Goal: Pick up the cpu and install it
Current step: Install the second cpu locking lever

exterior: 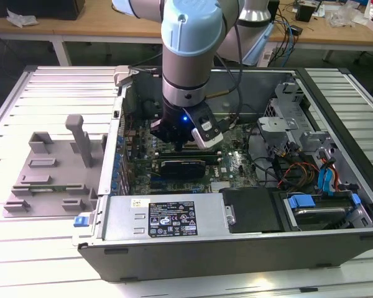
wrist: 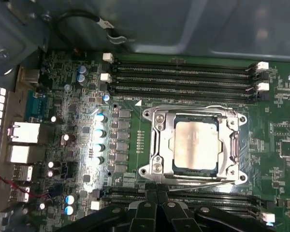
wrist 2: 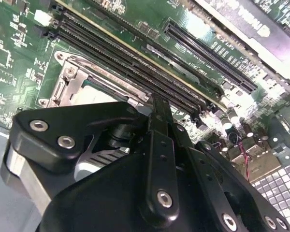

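the small flat square cpu with a pale silvery metal top (wrist: 195,143) lies seated in the silver metal socket frame (wrist: 157,140) just ahead of the black claw (wrist: 157,205), whose fingers are pressed together holding nothing, so any further contact should stay light and square.

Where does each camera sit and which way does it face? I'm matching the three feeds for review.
Exterior view: off the arm, looking down at the open computer case on the slatted table; the arm reaches inside.
First wrist view: on the arm, facing the motherboard; the cpu sits in its socket, with the hand at the frame edge.
Second wrist view: on the arm, looking along the hand at the board.
Both wrist views share the socket and memory slots.
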`<state>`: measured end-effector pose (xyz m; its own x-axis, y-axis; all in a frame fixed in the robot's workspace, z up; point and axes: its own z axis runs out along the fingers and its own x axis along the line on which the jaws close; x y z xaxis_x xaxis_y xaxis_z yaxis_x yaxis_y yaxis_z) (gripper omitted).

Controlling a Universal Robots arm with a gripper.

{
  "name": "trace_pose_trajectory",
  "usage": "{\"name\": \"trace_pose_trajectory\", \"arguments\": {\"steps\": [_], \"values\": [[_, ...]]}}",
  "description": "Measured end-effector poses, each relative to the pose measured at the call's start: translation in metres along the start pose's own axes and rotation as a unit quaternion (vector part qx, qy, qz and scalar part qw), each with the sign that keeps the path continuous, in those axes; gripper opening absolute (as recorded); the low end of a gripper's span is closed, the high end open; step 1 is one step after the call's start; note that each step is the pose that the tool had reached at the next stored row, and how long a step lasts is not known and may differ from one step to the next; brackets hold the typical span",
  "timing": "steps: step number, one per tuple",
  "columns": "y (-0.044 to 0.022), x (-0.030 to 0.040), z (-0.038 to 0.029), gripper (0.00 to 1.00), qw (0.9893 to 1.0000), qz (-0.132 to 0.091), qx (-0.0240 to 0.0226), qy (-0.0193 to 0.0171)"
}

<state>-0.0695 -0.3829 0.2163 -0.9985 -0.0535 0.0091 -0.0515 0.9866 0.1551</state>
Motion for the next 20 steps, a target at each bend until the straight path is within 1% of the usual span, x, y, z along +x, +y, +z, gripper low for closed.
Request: {"name": "trace_pose_trajectory", "arguments": {"steps": [3, 5, 6, 7, 8, 9, 12, 15, 20], "values": [[-0.0015, 0.001, 0.0045, 0.11, 1.0, 0.0, -0.0016, -0.0001], [-0.0018, 0.0023, 0.006, 0.11, 1.0, 0.0, -0.0045, -0.0002], [-0.0019, 0.0049, 0.0078, 0.11, 1.0, 0.0, -0.0094, -0.0005], [-0.0021, 0.0059, 0.0088, 0.11, 0.9999, 0.0, -0.0136, -0.0006], [-0.0022, 0.0059, 0.01, 0.11, 0.9998, 0.0, -0.021, -0.0012], [-0.0023, 0.0059, 0.0106, 0.11, 0.9996, 0.0, -0.0265, -0.0014], [-0.0026, 0.0059, 0.0126, 0.11, 0.9994, 0.0, -0.0342, -0.0019], [-0.0032, 0.0059, 0.015, 0.11, 0.9994, 0.0, -0.0356, -0.0017], [-0.0051, 0.006, 0.0158, 0.11, 0.9993, 0.001, -0.036, -0.0021]]}}
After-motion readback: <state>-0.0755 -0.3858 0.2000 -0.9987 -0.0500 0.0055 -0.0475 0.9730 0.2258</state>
